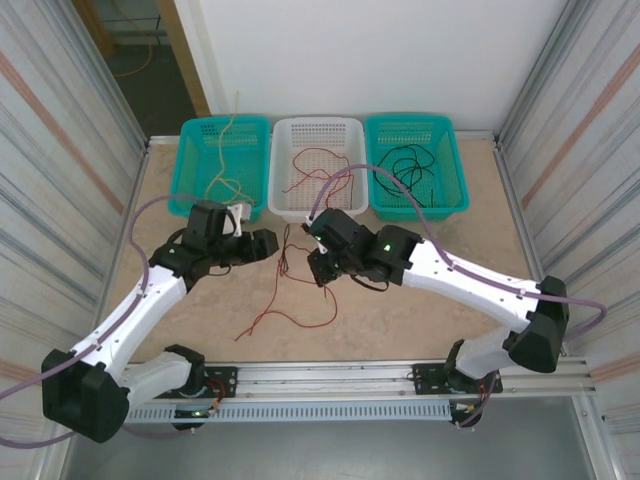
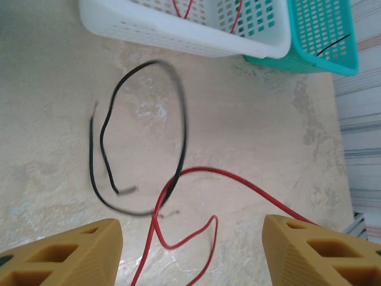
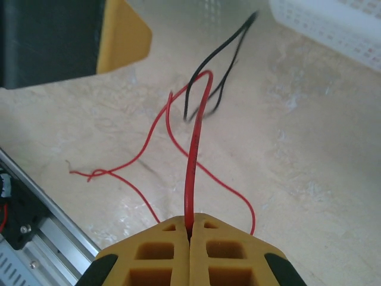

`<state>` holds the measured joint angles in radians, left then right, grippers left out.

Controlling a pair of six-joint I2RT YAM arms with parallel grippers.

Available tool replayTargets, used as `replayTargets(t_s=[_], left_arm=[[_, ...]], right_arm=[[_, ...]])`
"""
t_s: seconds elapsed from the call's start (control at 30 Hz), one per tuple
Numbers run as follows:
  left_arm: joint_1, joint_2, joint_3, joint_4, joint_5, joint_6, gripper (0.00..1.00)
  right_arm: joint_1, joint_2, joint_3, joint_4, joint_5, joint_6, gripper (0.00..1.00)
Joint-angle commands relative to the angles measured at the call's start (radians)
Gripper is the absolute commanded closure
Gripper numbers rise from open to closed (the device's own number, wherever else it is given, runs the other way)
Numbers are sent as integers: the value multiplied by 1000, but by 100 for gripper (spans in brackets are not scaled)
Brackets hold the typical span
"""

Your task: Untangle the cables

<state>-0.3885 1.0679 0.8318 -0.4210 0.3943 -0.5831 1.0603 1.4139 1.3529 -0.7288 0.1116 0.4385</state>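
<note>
Right jaws pinching red cable [image 3: 191, 173], pointing forward

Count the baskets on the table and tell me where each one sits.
3, in a row at the back: left teal basket on the left, white basket in the middle, right teal basket on the right. None seems hidden.

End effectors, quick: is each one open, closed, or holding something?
Left end effector: open, holding nothing.
Right end effector: closed on a red cable.
</note>
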Motion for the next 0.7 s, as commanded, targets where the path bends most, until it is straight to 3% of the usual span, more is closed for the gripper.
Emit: replayTargets(t_s=[0.0, 0.23, 0.5, 0.67], left_arm=[[-4, -3, 29, 61, 48, -35, 36], [-49, -18, 29, 127, 95, -26, 36], [-101, 14, 44, 117, 34, 0, 37], [-101, 11, 40, 116, 16, 0, 46]], right_arm=[[7, -46, 53, -20, 22, -36, 100], [20, -111, 92, 25, 3, -47, 99], [22, -196, 111, 94, 15, -64, 98], [20, -257, 120, 137, 42, -79, 98]])
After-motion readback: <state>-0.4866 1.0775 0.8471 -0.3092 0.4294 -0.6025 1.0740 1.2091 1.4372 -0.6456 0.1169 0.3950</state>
